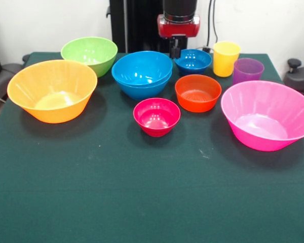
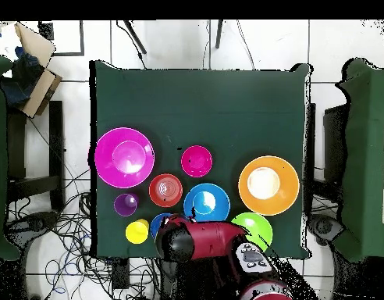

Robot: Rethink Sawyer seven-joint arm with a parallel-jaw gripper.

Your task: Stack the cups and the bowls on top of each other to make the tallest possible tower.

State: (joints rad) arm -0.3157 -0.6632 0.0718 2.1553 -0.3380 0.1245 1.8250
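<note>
My gripper point(image 1: 175, 50) hangs low at the table's far side, just behind the gap between the nested pair of light blue bowls point(image 1: 142, 73) and the small dark blue bowl point(image 1: 193, 61). It holds nothing. The yellow cup point(image 1: 226, 58) and purple cup point(image 1: 247, 71) stand upright at the far right. The orange-red bowl point(image 1: 197, 92) and crimson bowl point(image 1: 156, 116) sit mid-table. The large orange bowl point(image 1: 51, 91) and green bowl point(image 1: 89, 54) are on the left, and the large pink bowl point(image 1: 267, 115) is on the right. In the overhead view my arm point(image 2: 191, 238) covers part of the dark blue bowl point(image 2: 158, 225).
The green-covered table point(image 1: 142, 192) has its whole front half bare. In the overhead view, chairs point(image 2: 367, 156) stand at both sides, a cardboard box point(image 2: 31, 55) is at the upper left, and cables lie on the floor near my base.
</note>
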